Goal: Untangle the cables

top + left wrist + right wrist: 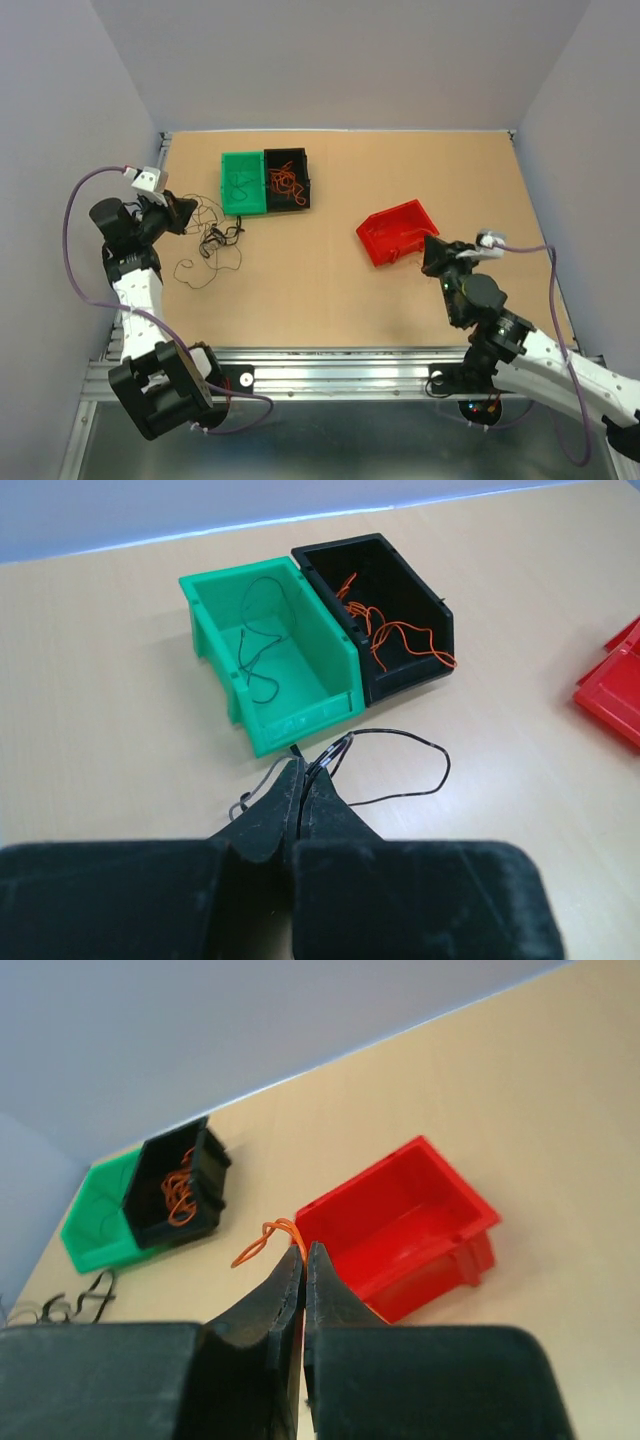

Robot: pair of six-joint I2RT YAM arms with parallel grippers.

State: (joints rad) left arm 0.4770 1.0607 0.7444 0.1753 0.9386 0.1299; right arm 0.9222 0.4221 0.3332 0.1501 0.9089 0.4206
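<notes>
Cables [214, 246] lie in thin black tangled loops, left claw [303, 777] pinching one, right claw [304, 1253] pinching an orange cable [262, 1239].

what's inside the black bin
A tangle of orange cables lies in the black bin. The floor beneath the tangle is covered, so anything under it cannot be seen.

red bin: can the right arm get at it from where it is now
Probably yes. The red bin sits just ahead of the right gripper, with nothing between them. But the gripper is shut on a short orange cable, so it is not free to grasp the bin.
</notes>
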